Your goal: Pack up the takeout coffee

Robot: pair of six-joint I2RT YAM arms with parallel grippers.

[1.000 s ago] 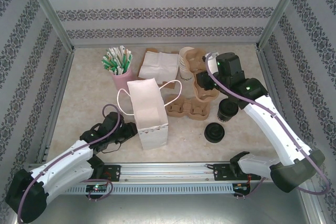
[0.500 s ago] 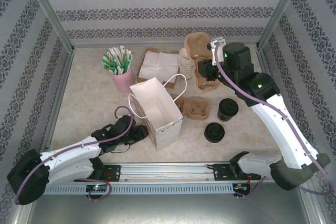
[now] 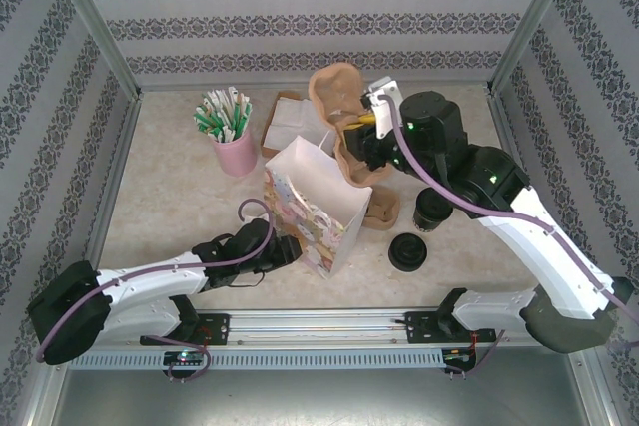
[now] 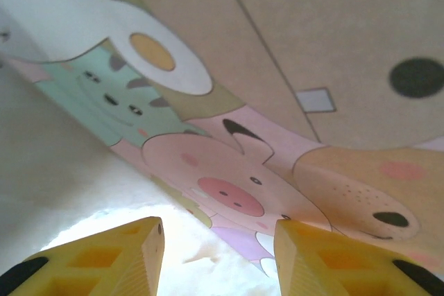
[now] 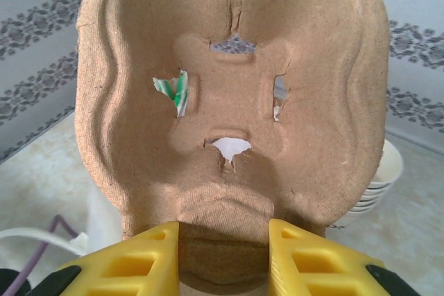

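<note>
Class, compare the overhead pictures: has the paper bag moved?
Yes. The paper bag has shifted right, away from the pink straw cup, toward the loose black lid.

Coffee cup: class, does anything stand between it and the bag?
Yes. A cardboard carrier lies between the coffee cup and the bag; the right fingers hold a second carrier above the bag's mouth.

Right in front of me there's a paper bag [image 3: 315,212] with cartoon animals on its side, tilted. A pulp cup carrier [image 5: 236,102] is up in the air, standing upright. Further back are napkins [image 3: 290,122] and a pink cup of straws [image 3: 237,152]. A loose black lid [image 3: 407,251] sits on the table.
</note>
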